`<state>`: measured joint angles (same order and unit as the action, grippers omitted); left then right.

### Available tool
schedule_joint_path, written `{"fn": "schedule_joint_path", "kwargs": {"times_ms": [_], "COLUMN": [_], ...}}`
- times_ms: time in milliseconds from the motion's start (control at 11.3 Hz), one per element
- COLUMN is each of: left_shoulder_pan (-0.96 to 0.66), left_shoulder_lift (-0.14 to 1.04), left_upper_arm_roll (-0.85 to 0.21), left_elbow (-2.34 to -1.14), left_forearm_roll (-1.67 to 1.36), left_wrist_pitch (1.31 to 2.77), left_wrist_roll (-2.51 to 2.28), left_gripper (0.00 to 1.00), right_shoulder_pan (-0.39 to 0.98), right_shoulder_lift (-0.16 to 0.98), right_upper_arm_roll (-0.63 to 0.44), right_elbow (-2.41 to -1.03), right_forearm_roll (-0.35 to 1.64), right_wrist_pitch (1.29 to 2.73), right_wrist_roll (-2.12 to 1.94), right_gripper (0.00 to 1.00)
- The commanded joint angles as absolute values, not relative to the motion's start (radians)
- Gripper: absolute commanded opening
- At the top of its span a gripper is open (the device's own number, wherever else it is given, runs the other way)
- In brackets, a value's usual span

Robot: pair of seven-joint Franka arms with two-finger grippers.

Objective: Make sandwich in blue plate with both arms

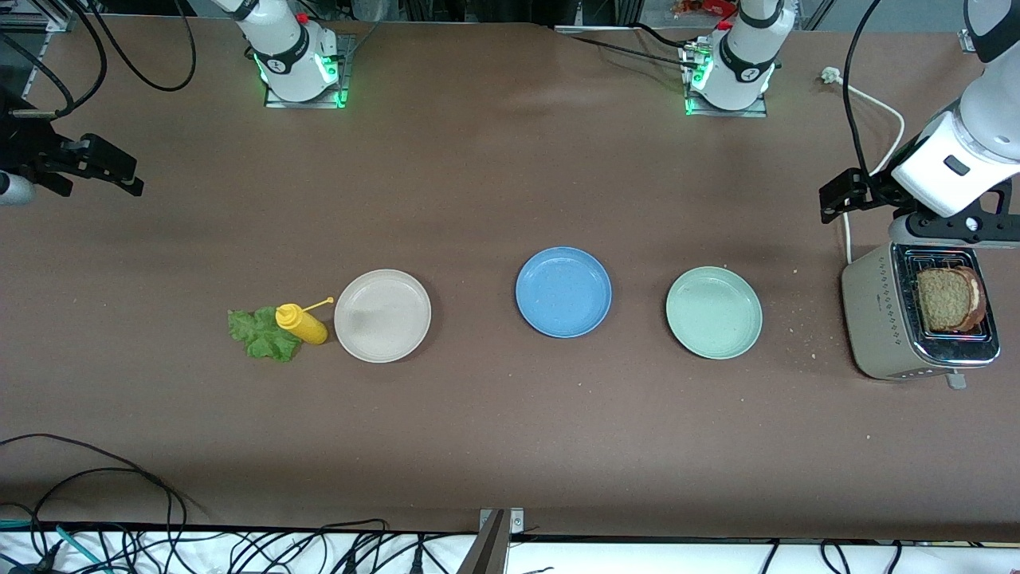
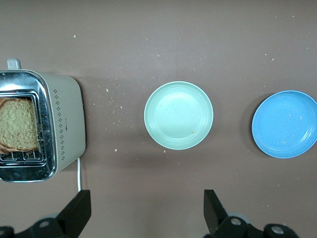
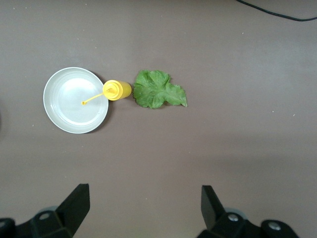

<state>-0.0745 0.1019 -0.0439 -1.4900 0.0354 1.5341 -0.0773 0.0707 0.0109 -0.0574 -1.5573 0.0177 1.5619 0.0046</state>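
At the right edge of the front frame, left gripper (image 1: 837, 195): I am hanging above the table just beside the toaster (image 1: 876, 319), fingers (image 2: 77, 210) spread wide apart, gripping nothing.
Bread (image 1: 948, 299): two brown slices are lying flat on top of the toaster slots, stacked one on the other; in my left wrist view they (image 2: 19, 124) are sitting off toward the frame's left edge, not between my fingers.
Deciding relation: the slices are lying to one side of my fingers and lower down, so I judge I am needing to shift over the slot and line my pads up with the top slice.
Blue plate (image 1: 563, 292): it is sitting mid-frame, empty, between the green plate (image 1: 714, 312) and the white plate (image 1: 382, 316).
Right gripper (image 1: 88, 163): I am waiting at the left edge of the front frame, fingers (image 3: 74, 206) apart and empty.
Lettuce (image 1: 259, 333): it is lying flat at the right arm's end, touching the yellow bottle (image 1: 301, 323), possibly tucked slightly under it.
Nearer arm: left for bread, right for lettuce.
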Motion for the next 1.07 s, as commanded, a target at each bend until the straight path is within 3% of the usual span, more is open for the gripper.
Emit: {"fn": "schedule_joint_path", "kwargs": {"times_ms": [0,977], "left_shoulder_pan": [-0.067,-0.066], "left_shoulder_lift": [0.114,0.114], "left_upper_arm_roll": [-0.046,-0.045], "left_elbow": [-1.463,-1.463], "left_forearm_roll": [0.028,0.023], "left_wrist_pitch": [1.534,1.534], "left_wrist_roll": [-0.057,-0.057], "left_gripper": [1.00,1.00], "right_shoulder_pan": [0.071,0.072], "right_shoulder_lift": [-0.003,0.003], "right_upper_arm_roll": [-0.055,-0.055], "right_elbow": [-1.592,-1.520], "right_forearm_roll": [0.000,0.061], "right_wrist_pitch": [1.594,1.592], "right_wrist_roll": [0.041,0.028], "right_gripper": [1.00,1.00]}}
